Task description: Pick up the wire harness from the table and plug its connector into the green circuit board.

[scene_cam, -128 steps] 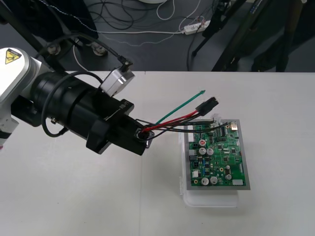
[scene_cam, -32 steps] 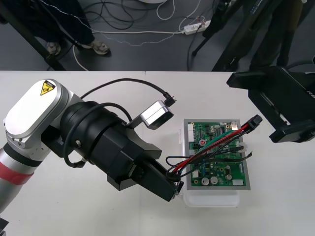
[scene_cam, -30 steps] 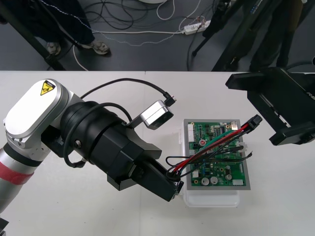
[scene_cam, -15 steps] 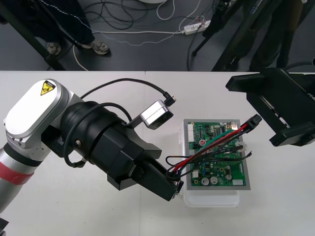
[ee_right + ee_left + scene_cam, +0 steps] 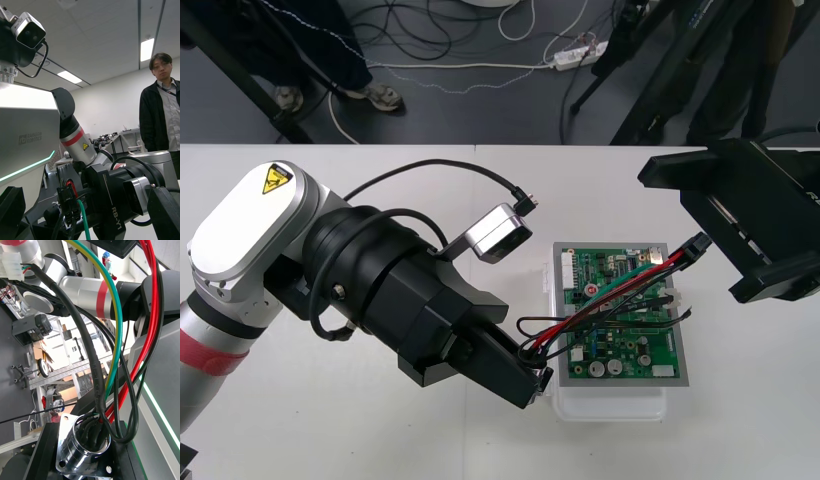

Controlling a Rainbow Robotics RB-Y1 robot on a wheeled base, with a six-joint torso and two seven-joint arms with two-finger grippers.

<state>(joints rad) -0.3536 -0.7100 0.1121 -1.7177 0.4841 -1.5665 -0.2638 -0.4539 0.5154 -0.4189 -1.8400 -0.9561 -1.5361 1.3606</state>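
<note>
The harness (image 5: 600, 305) is off the table. The left gripper (image 5: 532, 382) is clamped on its metal socket (image 5: 84, 450) by the near left corner of the board (image 5: 630, 350), and the wires stretch across the board. The plug (image 5: 697, 245) hangs over the far right corner, not yet in. The right gripper (image 5: 700, 222) stands wide open on either side of it, gripping nothing. Plugging in is still to do.

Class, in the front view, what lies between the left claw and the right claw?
The thin red, black and green harness wires span from left claw across the green circuit board to right claw, front view.
</note>
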